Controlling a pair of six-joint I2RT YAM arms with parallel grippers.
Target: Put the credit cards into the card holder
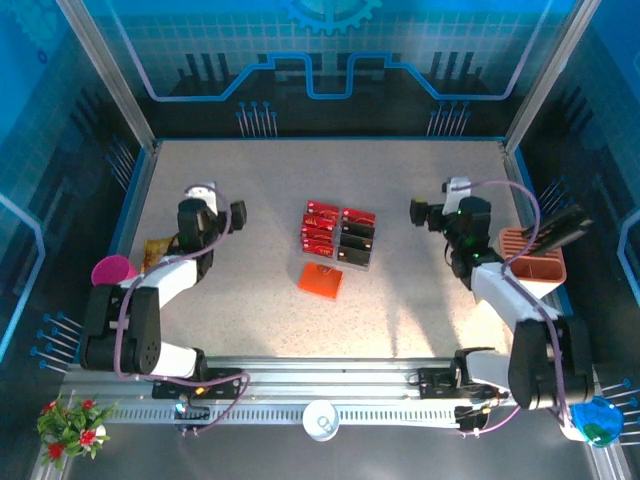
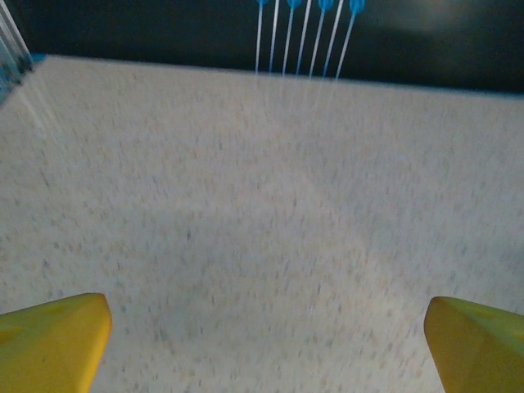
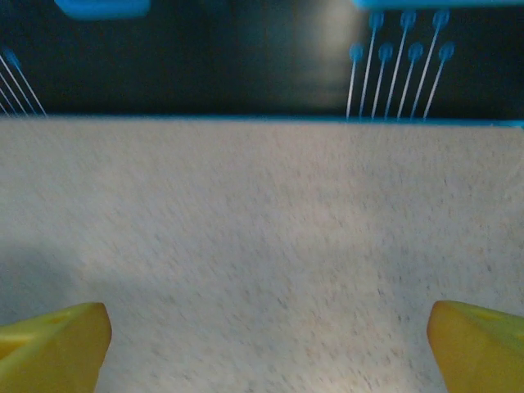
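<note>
While left gripper and right gripper hang spread wide, empty, one clear tray holds red and dark credit cards, too small to count, and one orange-red card holder lies just before it.

We are in a robot test cell, a lab rather than a home or shop. Beyond the left gripper and the right gripper stand blue wall panels printed with a gear and circuit traces (a backdrop, plainly), framed by aluminium posts. Behind both grippers, the arms are bolted to a metal rail at the speckled table's edge, with cables looped along them.
</note>
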